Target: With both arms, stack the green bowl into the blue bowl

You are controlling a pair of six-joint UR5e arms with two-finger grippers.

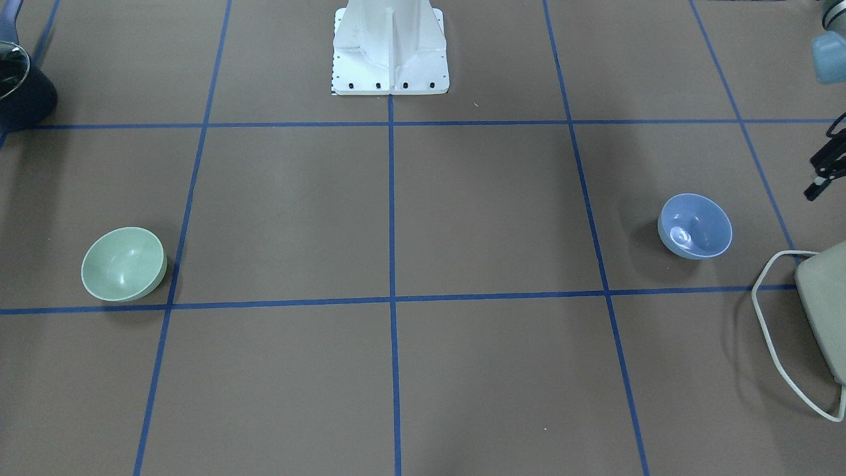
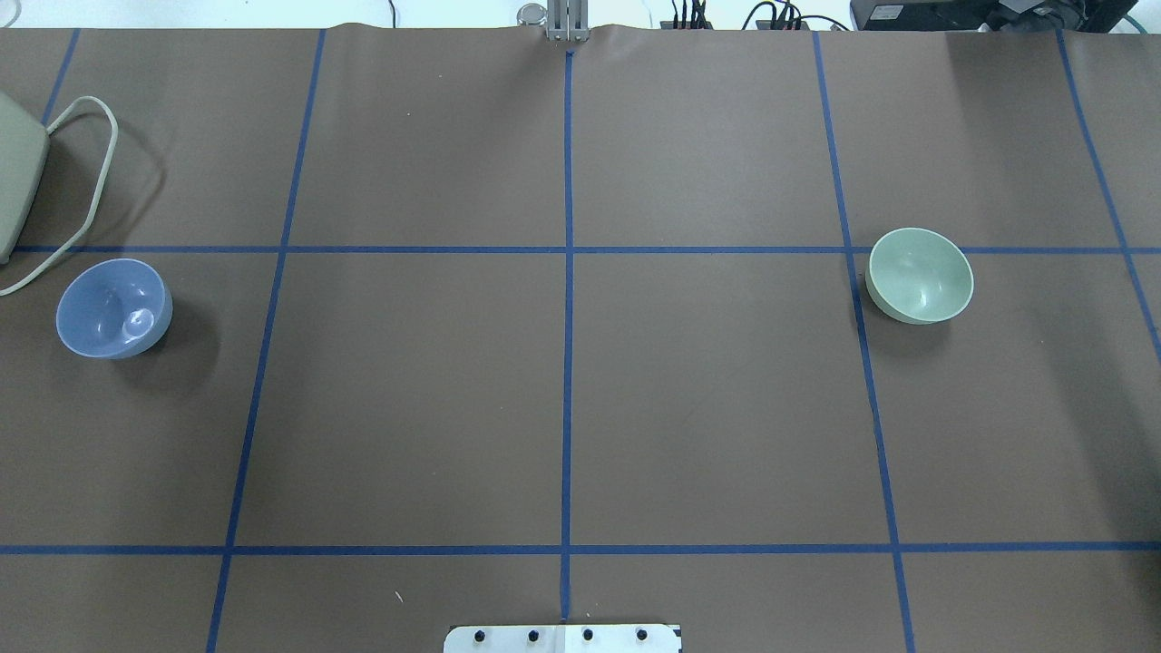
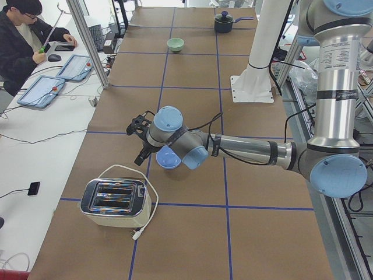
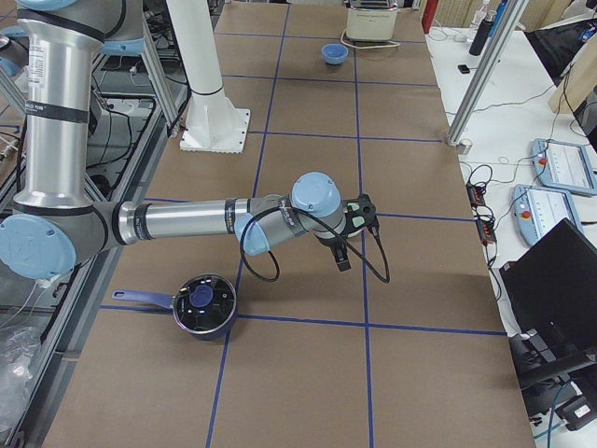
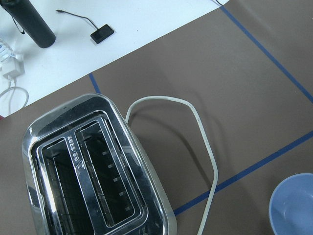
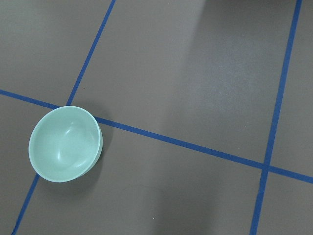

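Note:
The pale green bowl point(image 1: 123, 263) sits upright and empty on the brown table; it also shows in the overhead view point(image 2: 920, 275) and the right wrist view point(image 6: 65, 143). The blue bowl point(image 1: 695, 225) sits upright far across the table, also in the overhead view point(image 2: 113, 308). My left gripper point(image 1: 814, 177) hangs open and empty a little beyond the blue bowl, above the table point(image 3: 139, 142). My right gripper point(image 4: 347, 247) shows only in the exterior right view, above the table; it is open. The right arm hides the green bowl there.
A toaster point(image 1: 826, 304) with a white cord point(image 1: 767, 317) stands next to the blue bowl. A dark pot point(image 4: 203, 303) stands at the table's end near the green bowl. The white pedestal point(image 1: 390, 46) stands at the robot's side of the table.

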